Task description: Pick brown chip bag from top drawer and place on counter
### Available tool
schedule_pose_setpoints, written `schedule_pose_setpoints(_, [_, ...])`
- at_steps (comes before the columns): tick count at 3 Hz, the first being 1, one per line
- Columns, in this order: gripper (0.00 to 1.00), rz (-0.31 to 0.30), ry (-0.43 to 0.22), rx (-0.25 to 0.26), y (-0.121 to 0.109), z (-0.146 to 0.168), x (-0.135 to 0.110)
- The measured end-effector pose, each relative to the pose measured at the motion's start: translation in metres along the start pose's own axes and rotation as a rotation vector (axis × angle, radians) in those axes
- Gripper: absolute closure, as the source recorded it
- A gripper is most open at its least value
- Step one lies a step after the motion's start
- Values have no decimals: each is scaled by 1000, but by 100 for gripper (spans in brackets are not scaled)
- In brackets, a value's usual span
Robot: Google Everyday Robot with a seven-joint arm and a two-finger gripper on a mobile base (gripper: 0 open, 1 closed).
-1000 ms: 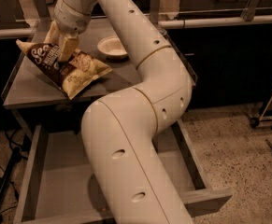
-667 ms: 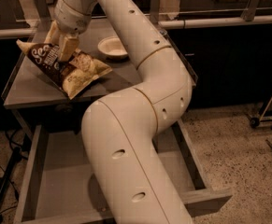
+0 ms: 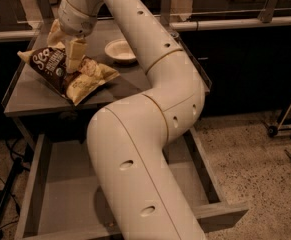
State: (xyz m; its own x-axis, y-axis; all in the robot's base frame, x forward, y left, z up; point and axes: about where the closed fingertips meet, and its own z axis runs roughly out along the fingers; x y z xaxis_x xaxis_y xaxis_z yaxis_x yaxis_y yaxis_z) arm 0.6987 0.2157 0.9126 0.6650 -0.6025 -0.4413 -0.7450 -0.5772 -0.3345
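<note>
The brown chip bag (image 3: pixel 70 76) is over the left part of the counter (image 3: pixel 135 79), tilted, with its lower end at the counter's front edge. My gripper (image 3: pixel 66 46) comes down on the bag's upper edge, one finger (image 3: pixel 76 55) in front of it and the other behind, opening to let go of the bag. The top drawer (image 3: pixel 60 184) is pulled open below the counter. My arm hides much of its inside, and the bare part that shows holds nothing.
A pale shallow bowl (image 3: pixel 120 50) sits on the counter right of the bag. Dark cabinets with a pale rail (image 3: pixel 235 24) run behind. A wheeled stand's casters (image 3: pixel 285 144) are on the speckled floor at the right.
</note>
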Motion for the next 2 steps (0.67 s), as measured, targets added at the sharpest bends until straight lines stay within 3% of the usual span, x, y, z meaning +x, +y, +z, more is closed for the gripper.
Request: schedule_pose_setpoints(2, [0,0,0,0,0,0,0])
